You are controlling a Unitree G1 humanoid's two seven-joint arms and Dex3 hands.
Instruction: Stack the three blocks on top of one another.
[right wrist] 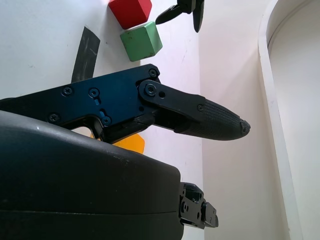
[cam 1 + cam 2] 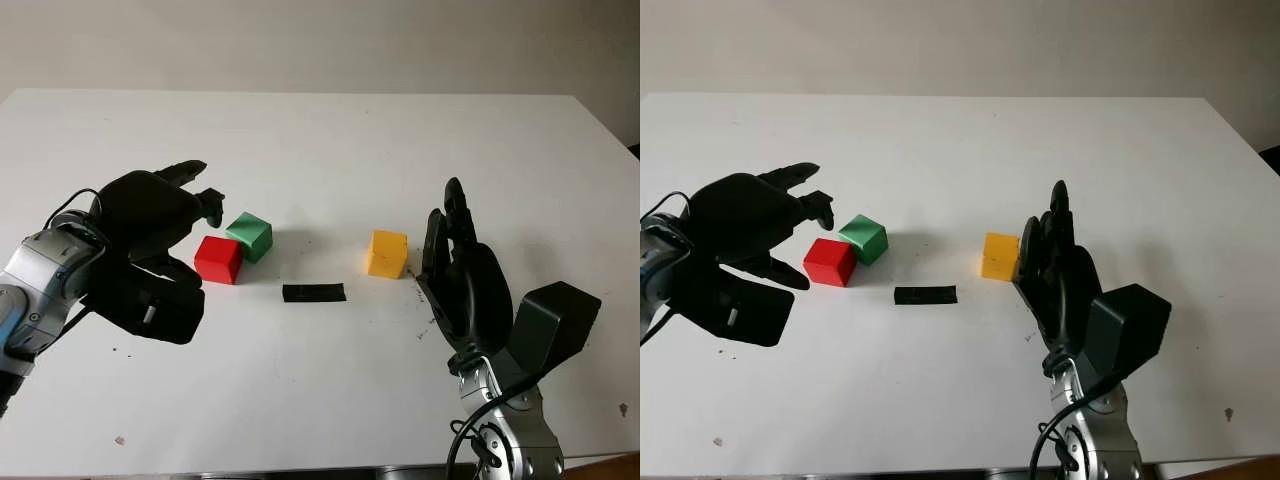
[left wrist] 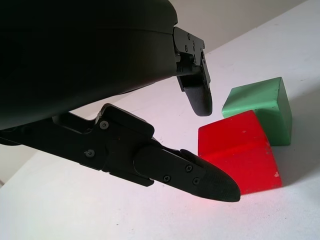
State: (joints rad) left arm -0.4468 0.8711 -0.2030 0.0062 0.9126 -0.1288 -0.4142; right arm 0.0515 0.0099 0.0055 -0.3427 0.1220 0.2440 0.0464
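A bare test bench, most likely a robotics lab.

A plain white table stands against an unadorned pale wall at twelve o'clock (no decoration on it). On the tabletop lie three plain coloured cubes, a red block and a green block toward nine o'clock and a yellow block toward three o'clock. A strip of black tape is stuck flat near the centre. Small dark scuffs speckle the white surface.
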